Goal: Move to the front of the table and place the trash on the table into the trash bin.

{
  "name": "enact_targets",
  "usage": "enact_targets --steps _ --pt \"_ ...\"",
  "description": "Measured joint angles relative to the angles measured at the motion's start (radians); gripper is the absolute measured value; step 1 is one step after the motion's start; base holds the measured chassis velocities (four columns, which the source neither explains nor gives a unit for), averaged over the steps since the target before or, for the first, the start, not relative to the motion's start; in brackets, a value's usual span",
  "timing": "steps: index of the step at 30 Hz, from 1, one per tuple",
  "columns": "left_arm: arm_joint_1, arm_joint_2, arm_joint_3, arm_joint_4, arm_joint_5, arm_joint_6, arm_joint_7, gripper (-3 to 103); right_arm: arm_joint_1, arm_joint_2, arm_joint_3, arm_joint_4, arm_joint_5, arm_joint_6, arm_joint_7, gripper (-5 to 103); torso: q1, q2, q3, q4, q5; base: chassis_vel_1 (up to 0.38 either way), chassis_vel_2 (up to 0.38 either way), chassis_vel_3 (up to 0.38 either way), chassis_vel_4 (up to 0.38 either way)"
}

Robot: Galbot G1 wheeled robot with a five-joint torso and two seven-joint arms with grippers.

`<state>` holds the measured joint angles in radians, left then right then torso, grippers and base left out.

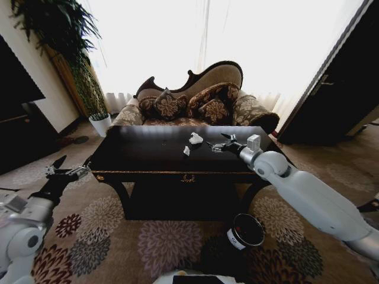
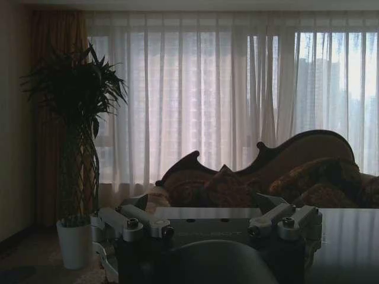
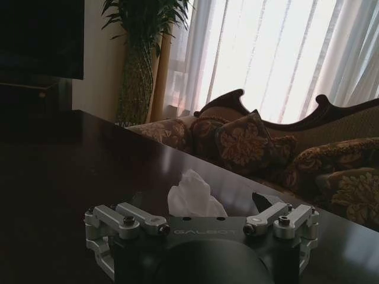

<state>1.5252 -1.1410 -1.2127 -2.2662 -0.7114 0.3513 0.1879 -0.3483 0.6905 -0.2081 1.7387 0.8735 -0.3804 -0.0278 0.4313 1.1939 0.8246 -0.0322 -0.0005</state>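
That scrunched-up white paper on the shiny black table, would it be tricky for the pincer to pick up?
Probably not. The crumpled white paper looks thin and puffy, so it is likely very light and would squash when pinched. On the glossy black table it might skid if nudged. The right pincer sits open just beside it.

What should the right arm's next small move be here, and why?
Probably ease the right gripper forward and shut it on the crumpled paper. Its fingers are open just short of the paper on the table, and the bin waits on the floor below.
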Motion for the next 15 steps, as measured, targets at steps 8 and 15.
enact_targets --steps 8,15 --pt "-0.003 -0.003 0.001 0.015 0.001 0.0 0.0 100 0.156 0.092 -0.138 -0.178 -0.007 0.026 -0.024 100 0.0 0.0 0.0 0.0 0.0002 0.0 0.0 0.0 0.0" --pt "-0.007 -0.007 0.009 0.02 0.004 0.0 0.0 100 0.198 0.122 -0.178 -0.251 -0.007 0.053 -0.054 100 0.0 0.0 0.0 0.0 0.0002 0.0 0.0 0.0 0.0"
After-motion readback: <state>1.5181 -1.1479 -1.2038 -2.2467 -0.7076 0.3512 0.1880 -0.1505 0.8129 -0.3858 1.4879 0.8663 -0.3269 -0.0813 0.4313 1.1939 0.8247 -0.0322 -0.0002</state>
